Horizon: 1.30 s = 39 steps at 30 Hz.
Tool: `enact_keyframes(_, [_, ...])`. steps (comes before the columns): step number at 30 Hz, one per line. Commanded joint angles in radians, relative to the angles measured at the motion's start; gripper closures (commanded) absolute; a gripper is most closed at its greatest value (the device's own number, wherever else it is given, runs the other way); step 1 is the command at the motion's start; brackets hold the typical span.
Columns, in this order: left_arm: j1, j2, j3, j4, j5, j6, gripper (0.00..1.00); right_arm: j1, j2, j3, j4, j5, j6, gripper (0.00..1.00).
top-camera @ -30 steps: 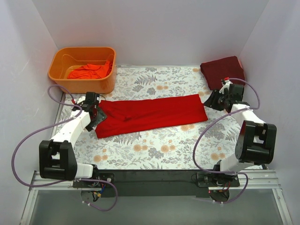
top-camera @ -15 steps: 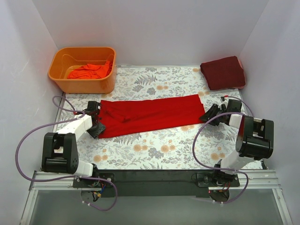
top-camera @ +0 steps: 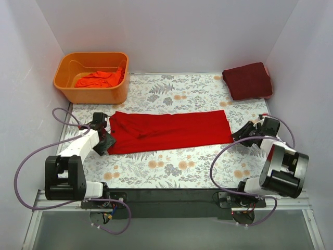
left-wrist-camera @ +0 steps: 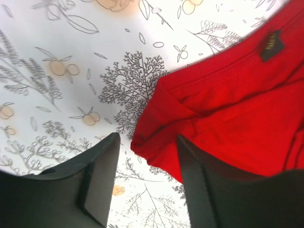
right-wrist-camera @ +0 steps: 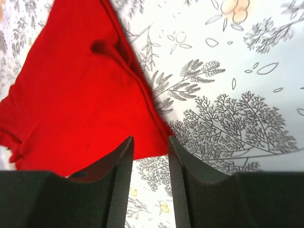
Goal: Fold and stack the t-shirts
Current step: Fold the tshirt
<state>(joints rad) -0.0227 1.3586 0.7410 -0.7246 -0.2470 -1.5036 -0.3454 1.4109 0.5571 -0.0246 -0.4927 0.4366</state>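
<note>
Label: a small dark tag (left-wrist-camera: 271, 46) is being shown by the left wrist view only, sewn by a stitched hem of the bright red t-shirt (left-wrist-camera: 237, 109). Gold writing is being carried on it, too small to be read.

Left gripper (left-wrist-camera: 147, 138) is being held half open, with the shirt's corner lying between the fingers and nothing clamped. Right gripper (right-wrist-camera: 150, 140) is being held narrowly open at the opposite corner, cloth tip between the fingers, not pinched.

Being shown by the top view only:
- red shirt spread as a long strip across the middle of the counter (top-camera: 171, 94)
- maroon t-shirt (top-camera: 247, 80) folded at the far right corner
- orange-red t-shirts (top-camera: 99, 78) bunched in the orange tub (top-camera: 91, 94), far left
</note>
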Motion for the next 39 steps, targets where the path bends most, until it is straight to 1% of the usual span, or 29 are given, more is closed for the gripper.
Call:
enact_keyframes(1, [0.012,-0.097,0.047,-0.044,-0.054,0.031,0.46,0.043,-0.118,0.029,-0.063,0.128,-0.058,0.58])
enact_keyframes(2, [0.012,-0.107,0.06,-0.041,-0.04,0.045,0.43,0.125,-0.134,0.046,-0.058,0.152,-0.07,0.56])
enact_keyframes(3, [0.01,-0.111,0.09,-0.035,-0.022,0.052,0.39,0.176,-0.15,0.064,-0.048,0.155,-0.085,0.54])
enact_keyframes(4, [0.01,-0.118,0.104,-0.029,0.007,0.057,0.37,0.236,-0.148,0.114,-0.04,0.163,-0.134,0.53])
enact_keyframes(5, [0.006,-0.119,0.118,-0.01,0.065,0.065,0.35,0.369,-0.142,0.142,-0.029,0.175,-0.163,0.53])
enact_keyframes(7, [0.001,-0.112,0.152,0.007,0.123,0.079,0.34,0.494,-0.089,0.208,-0.024,0.175,-0.217,0.51])
enact_keyframes(8, [-0.002,-0.102,0.159,0.017,0.141,0.079,0.34,0.607,-0.064,0.271,-0.026,0.171,-0.267,0.51])
enact_keyframes(10, [-0.016,-0.086,0.182,0.036,0.167,0.074,0.34,0.712,0.019,0.346,-0.028,0.177,-0.323,0.51])
enact_keyframes(11, [-0.02,-0.06,0.19,0.059,0.176,0.074,0.34,0.808,0.048,0.418,-0.028,0.19,-0.376,0.51])
enact_keyframes(13, [-0.026,-0.026,0.208,0.083,0.209,0.071,0.35,0.89,0.14,0.487,-0.034,0.192,-0.416,0.51])
enact_keyframes(14, [-0.037,-0.003,0.231,0.108,0.212,0.071,0.35,0.955,0.172,0.525,-0.034,0.19,-0.433,0.51])
enact_keyframes(15, [-0.043,0.041,0.244,0.122,0.21,0.069,0.35,0.985,0.233,0.587,-0.034,0.189,-0.475,0.51])
enact_keyframes(17, [-0.055,0.101,0.294,0.137,0.212,0.069,0.36,1.058,0.293,0.651,-0.035,0.206,-0.51,0.51])
enact_keyframes(18, [-0.059,0.156,0.31,0.14,0.203,0.069,0.36,1.082,0.348,0.709,-0.043,0.213,-0.55,0.5])
enact_keyframes(20, [-0.069,0.207,0.342,0.148,0.19,0.071,0.37,1.129,0.4,0.76,-0.054,0.242,-0.587,0.5])
enact_keyframes(23, [-0.08,0.302,0.396,0.148,0.161,0.077,0.4,1.169,0.488,0.848,-0.069,0.261,-0.65,0.5])
enact_keyframes(25, [-0.082,0.347,0.42,0.148,0.15,0.079,0.44,1.183,0.54,0.909,-0.09,0.25,-0.689,0.5])
enact_keyframes(30, [-0.092,0.392,0.46,0.148,0.117,0.086,0.54,1.235,0.623,0.977,-0.124,0.256,-0.751,0.5])
enact_keyframes(31, [-0.094,0.396,0.472,0.146,0.117,0.085,0.59,1.238,0.632,0.991,-0.127,0.258,-0.756,0.5])
enact_keyframes(33, [-0.105,0.407,0.482,0.143,0.109,0.086,0.64,1.247,0.654,1.004,-0.142,0.244,-0.765,0.5])
enact_keyframes(34, [-0.106,0.409,0.486,0.14,0.101,0.088,0.7,1.249,0.66,1.009,-0.144,0.238,-0.765,0.5])
enact_keyframes(37, [-0.114,0.422,0.494,0.131,0.086,0.095,0.8,1.258,0.681,1.027,-0.15,0.23,-0.773,0.51])
enact_keyframes(38, [-0.115,0.425,0.501,0.123,0.081,0.095,0.89,1.263,0.686,1.03,-0.149,0.229,-0.776,0.51])
enact_keyframes(39, [-0.115,0.428,0.503,0.122,0.074,0.095,0.92,1.264,0.697,1.038,-0.15,0.229,-0.776,0.51])
